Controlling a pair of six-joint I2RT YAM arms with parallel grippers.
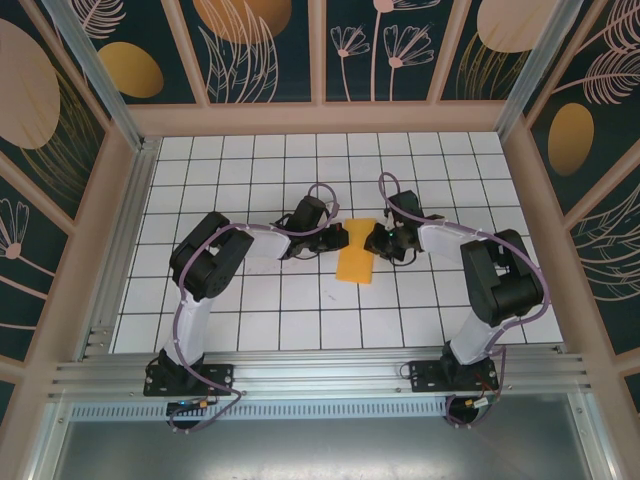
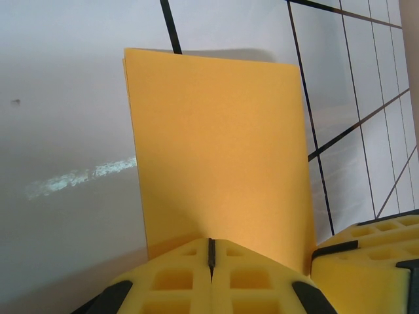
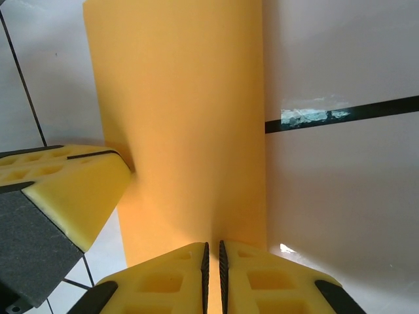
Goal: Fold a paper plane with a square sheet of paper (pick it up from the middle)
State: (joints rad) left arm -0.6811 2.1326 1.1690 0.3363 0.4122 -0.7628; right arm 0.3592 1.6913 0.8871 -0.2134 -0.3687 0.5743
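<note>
Lying flat on the white gridded table, the square sheet of paper is folded into a narrow orange rectangle, near the middle of the tiles and slightly tilted, its long sides running away from the arms' bases. In the left wrist view the sheet shows two layers along its left side; in the right wrist view it stretches up and away from the fingertips.

The two grippers meet near the middle of the rectangle, one on each side. The left gripper has its yellow fingers pressed fully together, with the paper's near edge running in under the tips. The right gripper has its fingers drawn almost together, only a thin slit between them, orange showing through. Whether either one actually nips the paper, or merely rests its tips on it, I cannot tell.
</note>
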